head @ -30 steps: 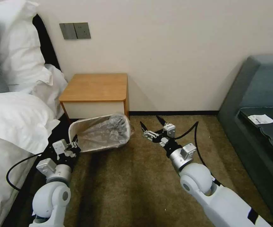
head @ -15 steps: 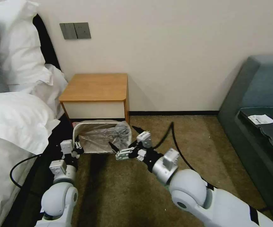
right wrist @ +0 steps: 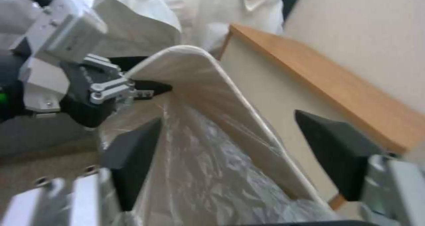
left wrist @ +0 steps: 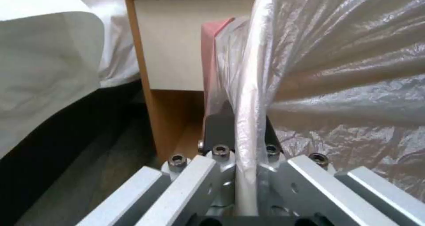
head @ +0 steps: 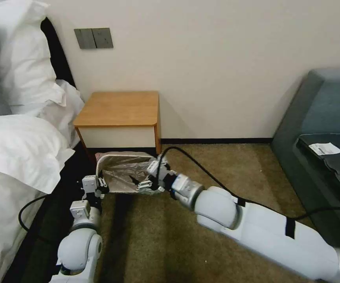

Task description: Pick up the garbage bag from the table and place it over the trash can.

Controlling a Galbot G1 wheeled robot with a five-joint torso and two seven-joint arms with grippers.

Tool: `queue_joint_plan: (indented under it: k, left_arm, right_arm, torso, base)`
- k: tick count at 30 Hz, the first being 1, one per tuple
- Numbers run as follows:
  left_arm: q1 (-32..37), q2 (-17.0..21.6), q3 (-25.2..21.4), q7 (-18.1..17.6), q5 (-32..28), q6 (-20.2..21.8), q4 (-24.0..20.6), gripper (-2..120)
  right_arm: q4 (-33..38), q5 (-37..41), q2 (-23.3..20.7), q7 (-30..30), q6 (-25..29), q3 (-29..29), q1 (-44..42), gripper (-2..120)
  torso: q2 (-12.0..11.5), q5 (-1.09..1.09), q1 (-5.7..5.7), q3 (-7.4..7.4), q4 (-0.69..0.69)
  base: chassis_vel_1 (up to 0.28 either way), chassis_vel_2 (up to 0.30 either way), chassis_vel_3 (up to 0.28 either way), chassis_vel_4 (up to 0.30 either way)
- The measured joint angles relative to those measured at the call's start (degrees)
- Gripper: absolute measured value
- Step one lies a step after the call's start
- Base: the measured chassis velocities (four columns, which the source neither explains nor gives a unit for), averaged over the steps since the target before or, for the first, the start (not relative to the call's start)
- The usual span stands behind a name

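The cream-white trash can (head: 119,156) is held tilted above the carpet in front of the table (head: 118,108), a wooden nightstand. The crinkly translucent garbage bag (head: 120,175) lines the can's inside and drapes over its rim (left wrist: 248,96); its pink-red edge (left wrist: 212,53) hangs outside. My left gripper (head: 100,185) (left wrist: 239,126) is shut on the bag-covered rim at the can's near left corner. My right gripper (head: 139,182) (right wrist: 234,156) is open in the can's mouth, its fingers (right wrist: 132,156) spread over the plastic (right wrist: 199,173). The right wrist view shows the left gripper (right wrist: 111,90) on the rim (right wrist: 208,70).
A bed with white pillows (head: 20,149) runs close along the left. A dark sofa (head: 327,118) with a paper slip (head: 324,148) fills the right. Brown carpet (head: 177,243) lies open between them. The wall (head: 217,59) is right behind the nightstand.
My right gripper has swung left from beside the can into its mouth. The can has stayed about where it was in front of the nightstand, and the left gripper has barely moved with its rim.
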Motion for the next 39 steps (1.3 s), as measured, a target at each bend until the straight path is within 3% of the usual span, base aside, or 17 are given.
queue_joint_plan:
  k: [3, 10, 21, 28, 32, 39]
  left_arm:
    - [-0.07, -0.01, -0.19, -0.03, -0.24, 0.11, 0.11, 0]
    - [-0.77, -0.2, 0.09, -0.21, -0.78, 0.87, 0.26, 0]
    - [-1.32, -0.43, 0.72, -0.5, -0.74, 1.58, 0.28, 0]
    - [-1.2, -0.58, 0.66, -0.6, -0.58, 1.81, 0.27, 0]
    - [-1.19, -0.76, 0.75, -0.61, -0.5, 1.82, 0.3, 0]
    - [-1.22, -0.74, 0.64, -0.62, -0.48, 1.91, 0.32, 0]
  right_arm:
    - [-0.25, -1.06, 0.44, -0.23, 1.24, 0.77, -0.68, 67]
    - [0.18, -1.93, -1.65, -2.97, 3.35, 3.61, -2.84, 89]
    - [-1.3, -2.43, -1.62, -4.25, 3.57, 0.09, -0.88, 100]
    - [-2.53, -2.44, -0.88, -4.22, 2.69, -1.84, 0.6, 94]
    - [-2.84, -2.47, -0.46, -3.14, 1.54, -2.39, 0.98, 85]
    - [-2.76, -2.68, -0.23, -2.73, 0.38, -2.49, 1.06, 57]
  torso:
    - [0.0, 0.0, 0.0, 0.0, 0.0]
    - [0.0, 0.0, 0.0, -0.01, -0.01]
    - [0.0, 0.0, 0.0, -0.01, -0.01]
    - [0.0, 0.0, 0.0, 0.0, 0.0]
    - [0.0, 0.0, 0.0, 0.0, 0.0]
    - [0.0, 0.0, 0.0, -0.01, -0.01]
  base:
    - [0.0, 0.0, 0.0, 0.0]
    - [0.0, 0.0, 0.0, 0.0]
    - [0.0, 0.0, 0.0, 0.0]
    - [0.0, 0.0, 0.0, 0.0]
    - [0.0, 0.0, 0.0, 0.0]
    - [0.0, 0.0, 0.0, 0.0]
